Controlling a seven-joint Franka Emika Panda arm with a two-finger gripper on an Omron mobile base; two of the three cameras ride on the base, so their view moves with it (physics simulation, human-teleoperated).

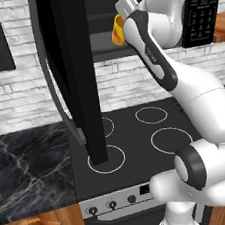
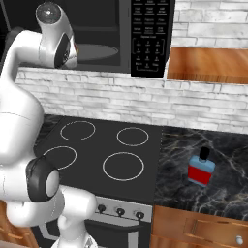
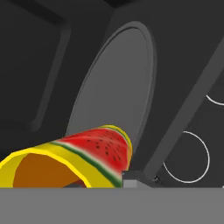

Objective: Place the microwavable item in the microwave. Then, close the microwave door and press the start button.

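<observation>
Gripper (image 1: 121, 25) clamped on cup (image 1: 118, 30) at microwave (image 2: 104, 36) mouth; early release risks tipping it off the turntable (image 3: 114, 85).

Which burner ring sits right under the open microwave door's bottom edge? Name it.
The front-left burner ring: the open microwave door hangs directly over it, while the other rings lie clear.

yellow cup (image 1: 118, 30): red-marked, tilted, at cavity mouth | microwave (image 2: 145, 36): black | door (image 1: 72, 74): open
</observation>
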